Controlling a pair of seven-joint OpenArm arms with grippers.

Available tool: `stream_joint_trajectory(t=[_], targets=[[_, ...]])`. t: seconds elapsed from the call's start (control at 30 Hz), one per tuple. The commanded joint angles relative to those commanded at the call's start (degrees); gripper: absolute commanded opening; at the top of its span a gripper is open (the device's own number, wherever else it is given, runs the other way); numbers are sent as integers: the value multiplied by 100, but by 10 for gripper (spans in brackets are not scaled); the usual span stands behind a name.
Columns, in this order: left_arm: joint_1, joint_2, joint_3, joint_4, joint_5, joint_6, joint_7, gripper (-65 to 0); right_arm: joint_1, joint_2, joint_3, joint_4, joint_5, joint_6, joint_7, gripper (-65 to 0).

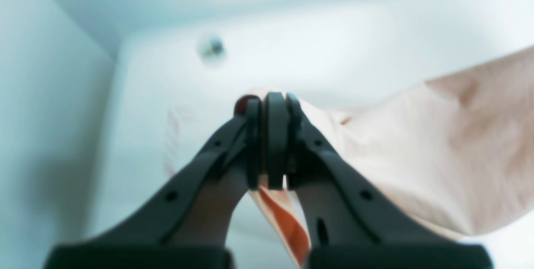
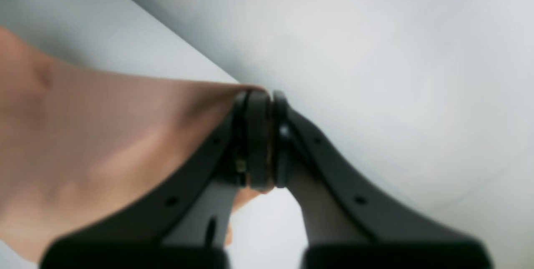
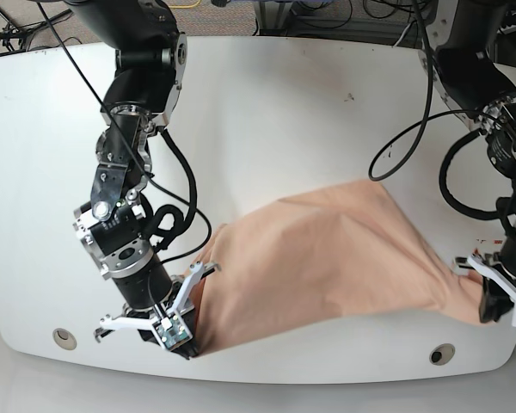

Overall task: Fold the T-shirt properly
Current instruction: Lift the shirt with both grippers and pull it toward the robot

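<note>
Now both grippers' jaws are pinched tight w/ cloth between: left gripper point(image 1: 273, 144) and right gripper point(image 2: 260, 139) each clamp a corner of one T-shirt point(image 3: 327, 258), stretched between them over table point(image 3: 267, 112), prob. partly lifted.

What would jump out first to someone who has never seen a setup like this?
A peach-pink T-shirt is stretched across the near part of a white table, pulled between two black robot arms. The left pincer clamps one corner by the near edge on the base view's left; the right pincer grips the opposite corner on that view's right. In both wrist views the jaws are shut on cloth.
</note>
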Motion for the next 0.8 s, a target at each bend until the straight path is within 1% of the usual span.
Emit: stream_joint_trajectory(t=[0.07,0.23,0.33,0.4,0.5,0.57,0.7,0.8], targets=[[-308,-44,-9,0,9,-18,0,-650,229,0,0,-97,0,0,0,-628],[-976,-308,18,-9,123,26,-18,-650,774,26,26,-352,0,0,0,-628],[-1424,-343,26,-9,299,26,-18,-650,1081,211,0,-448,0,0,-9,-628],[-1758,-352,97,-26,431,26,-18,-650,1292,273,-9,-545,0,0,-35,-628],[-2233,-501,299,-105,598,26,0,-650,1697,290,-9,-686,0,0,-185,-628],[-2488,-571,413,-185,624,26,0,-650,1925,290,-9,-774,0,0,-264,-628],[-2963,-580,501,-387,642,26,0,-650,2338,290,-18,-897,0,0,-352,-628],[-3341,-580,519,-633,659,26,0,-650,2646,360,-18,-985,0,0,-413,-628]])
